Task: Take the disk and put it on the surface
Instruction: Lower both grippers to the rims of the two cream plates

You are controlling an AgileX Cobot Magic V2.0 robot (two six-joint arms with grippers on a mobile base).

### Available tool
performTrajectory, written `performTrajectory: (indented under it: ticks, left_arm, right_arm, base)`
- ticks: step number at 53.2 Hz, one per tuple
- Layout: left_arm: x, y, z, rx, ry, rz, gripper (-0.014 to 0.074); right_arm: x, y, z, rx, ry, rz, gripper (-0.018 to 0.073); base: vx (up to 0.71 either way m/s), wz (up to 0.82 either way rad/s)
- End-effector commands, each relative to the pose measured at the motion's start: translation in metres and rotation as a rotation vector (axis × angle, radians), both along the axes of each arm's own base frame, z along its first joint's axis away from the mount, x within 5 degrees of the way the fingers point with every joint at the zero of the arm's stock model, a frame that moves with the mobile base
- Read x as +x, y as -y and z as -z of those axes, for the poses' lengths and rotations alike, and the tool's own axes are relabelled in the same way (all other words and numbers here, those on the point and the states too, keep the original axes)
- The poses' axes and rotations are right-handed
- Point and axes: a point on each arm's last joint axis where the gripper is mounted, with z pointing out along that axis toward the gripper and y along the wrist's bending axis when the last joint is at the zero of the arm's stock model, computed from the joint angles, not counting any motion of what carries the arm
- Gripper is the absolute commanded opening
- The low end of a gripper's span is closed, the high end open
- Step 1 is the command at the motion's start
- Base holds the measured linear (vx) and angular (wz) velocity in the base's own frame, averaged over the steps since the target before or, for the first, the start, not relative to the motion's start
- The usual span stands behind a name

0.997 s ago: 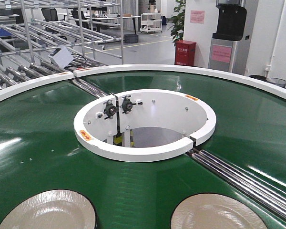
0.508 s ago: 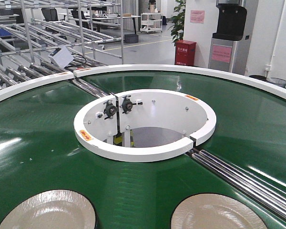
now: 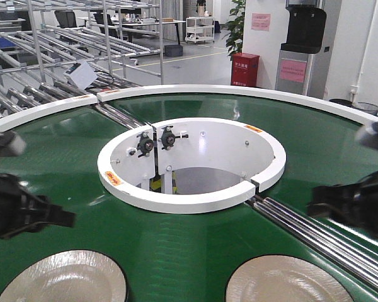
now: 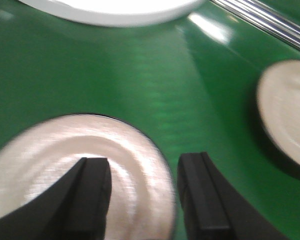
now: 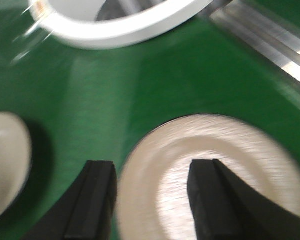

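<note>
Nearest the robot, two pale, brushed-metal disks lie flat on the green belt (image 3: 176,251), well apart from each other: the left disk (image 3: 63,278) and the right disk (image 3: 282,281), both cut off by the lower edge of the front view. Above the left disk hangs the left hand (image 4: 142,160), jaws spread wide with nothing between them; its wrist view looks down on that disk between its dark fingers (image 4: 92,195). The right hand (image 5: 151,164) is likewise wide and empty above the right disk, one finger seen over the plate and the other over its rim. Both wrist views are blurred, so I cannot tell whether either hand touches metal, though neither appears to grip. Beyond the hands sit the white ring (image 3: 189,201) at the belt's centre and the steel rollers (image 3: 315,229) running out from it. The bench that should receive a disk shows in no view. By my reading the task has barely started: no disk is gripped, and the grasp, lift and set-down all remain.
</note>
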Motion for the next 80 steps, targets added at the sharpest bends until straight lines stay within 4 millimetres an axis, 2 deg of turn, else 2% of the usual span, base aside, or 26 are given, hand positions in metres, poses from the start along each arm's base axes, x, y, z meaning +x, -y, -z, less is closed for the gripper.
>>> performTrajectory:
  ticks: [1, 4, 8, 13, 19, 26, 29, 37, 44, 53, 60, 69, 80]
  left_arm:
    - [0.010, 0.004, -0.015, -0.125, 0.020, 0.034, 0.0398]
    - [0.018, -0.002, -0.004, -0.142, -0.024, 0.024, 0.0392]
    - [0.027, -0.024, 0.011, -0.115, -0.076, -0.024, 0.0391]
    - [0.032, -0.063, 0.028, -0.066, -0.130, -0.118, 0.0391]
    - [0.034, -0.107, 0.044, -0.065, -0.189, -0.259, 0.0388]
    - [0.039, -0.132, 0.069, -0.088, -0.280, -0.308, 0.0384]
    - [0.043, -0.133, 0.080, -0.090, -0.306, -0.299, 0.0384]
    - [0.051, -0.136, 0.098, -0.079, -0.333, -0.287, 0.0386]
    - [0.054, -0.138, 0.106, -0.059, -0.336, -0.274, 0.0406]
    - [0.058, -0.139, 0.122, -0.072, -0.376, -0.274, 0.0479]
    - [0.062, -0.136, 0.134, -0.139, -0.412, -0.264, 0.0494]
    - [0.071, -0.116, 0.141, -0.258, -0.401, -0.175, 0.0494]
    - [0.074, -0.100, 0.155, -0.273, -0.441, -0.088, 0.0475]
  right_arm:
    - [0.012, -0.007, -0.012, 0.136, 0.055, -0.085, 0.0378]
    - [0.019, -0.005, -0.004, 0.226, 0.015, -0.127, 0.0378]
    - [0.026, 0.006, 0.003, 0.308, -0.016, -0.152, 0.0378]
    - [0.032, 0.043, 0.011, 0.356, -0.042, -0.080, 0.0378]
    - [0.030, 0.093, 0.017, 0.339, -0.040, 0.065, 0.0378]
    - [0.024, 0.133, 0.021, 0.283, -0.015, 0.177, 0.0378]
    - [0.023, 0.140, 0.022, 0.239, 0.012, 0.170, 0.0379]
    - [0.025, 0.142, 0.022, 0.190, 0.048, 0.169, 0.0417]
    - [0.028, 0.146, 0.024, 0.177, 0.059, 0.199, 0.0508]
    - [0.031, 0.148, 0.025, 0.169, 0.071, 0.226, 0.0603]
    - [0.032, 0.149, 0.024, 0.183, 0.083, 0.238, 0.0598]
    - [0.032, 0.149, 0.024, 0.181, 0.085, 0.242, 0.0571]
    - [0.032, 0.149, 0.024, 0.182, 0.084, 0.240, 0.0546]
  base:
    - [0.00, 0.00]
    - [0.00, 0.00]
    - [0.00, 0.00]
    - [0.00, 0.00]
    - [0.00, 0.00]
    - [0.00, 0.00]
    - [0.00, 0.00]
    - [0.00, 0.00]
    - [0.00, 0.00]
    - [0.00, 0.00]
    - [0.00, 0.00]
    - [0.00, 0.00]
    - [0.00, 0.00]
